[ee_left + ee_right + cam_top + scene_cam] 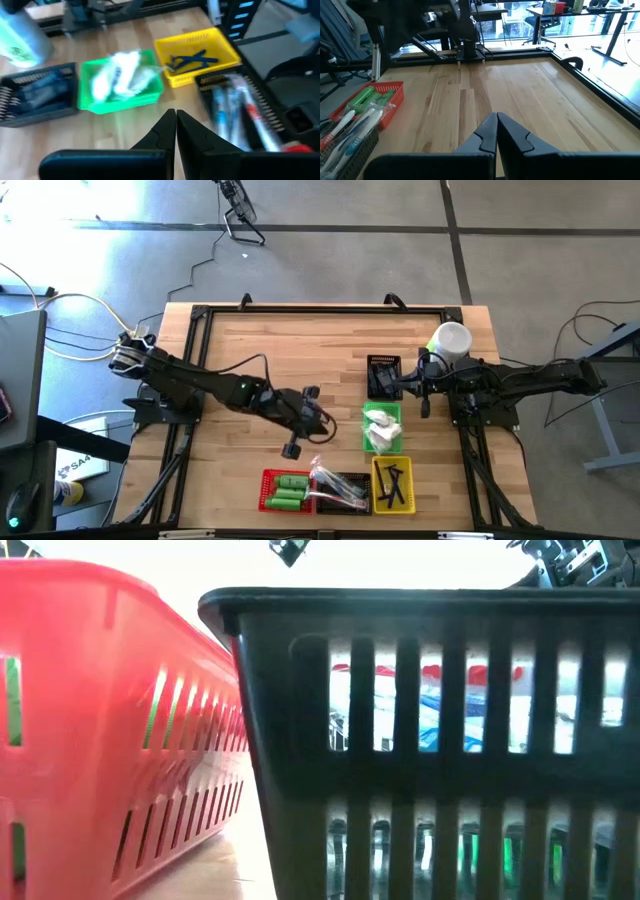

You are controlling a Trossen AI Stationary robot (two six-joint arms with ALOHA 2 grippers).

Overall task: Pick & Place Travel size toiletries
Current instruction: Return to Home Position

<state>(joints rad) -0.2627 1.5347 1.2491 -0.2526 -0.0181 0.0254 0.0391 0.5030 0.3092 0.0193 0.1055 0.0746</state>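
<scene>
If swung home too low with left end effector point(176, 112) closed empty (right end effector point(496, 116) likewise, by cup point(452, 340)), could snag toothbrushes point(240, 107) overhanging black bin point(220, 78), tipping it.

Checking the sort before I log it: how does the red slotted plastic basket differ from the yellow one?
The red slotted plastic basket holds green bottles; the yellow slotted plastic basket holds thin black items. Red's long side runs along the table edge; yellow's points away from it. Both flank a black slotted basket in one row.
</scene>
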